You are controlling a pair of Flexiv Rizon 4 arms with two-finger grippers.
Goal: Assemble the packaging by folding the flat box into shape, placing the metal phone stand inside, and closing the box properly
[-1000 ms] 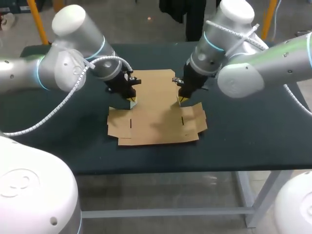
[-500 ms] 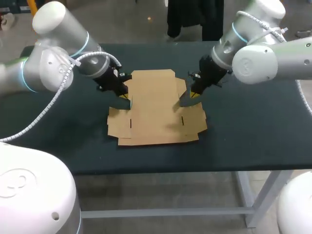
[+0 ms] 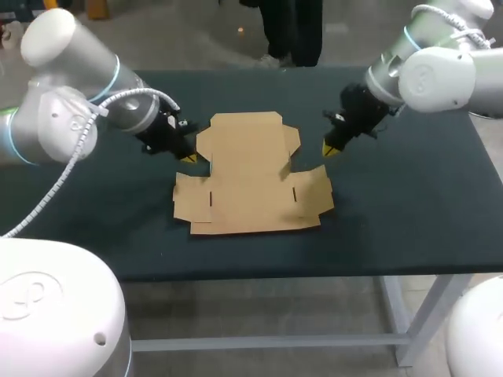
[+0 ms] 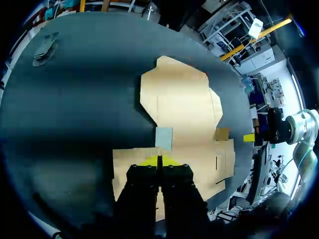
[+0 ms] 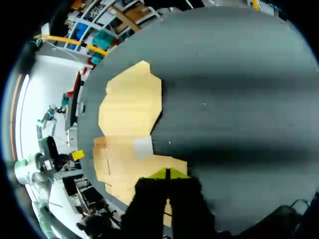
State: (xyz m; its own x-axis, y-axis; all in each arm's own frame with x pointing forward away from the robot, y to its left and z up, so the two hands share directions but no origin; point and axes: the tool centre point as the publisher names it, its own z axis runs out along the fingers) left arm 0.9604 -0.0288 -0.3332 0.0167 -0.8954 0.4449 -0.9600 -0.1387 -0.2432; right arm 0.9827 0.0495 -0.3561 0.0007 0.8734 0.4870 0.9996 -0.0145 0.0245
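Head view: flat box (image 3: 250, 177) is laid on the surface (image 3: 409, 196) between left hand (image 3: 189, 158) and right hand (image 3: 328, 149), both closed and empty; light, bendy card, likely best taken at a flap edge.

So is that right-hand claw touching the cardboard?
Apart. In the head view, a strip of dark table shows between the right gripper and the cardboard.
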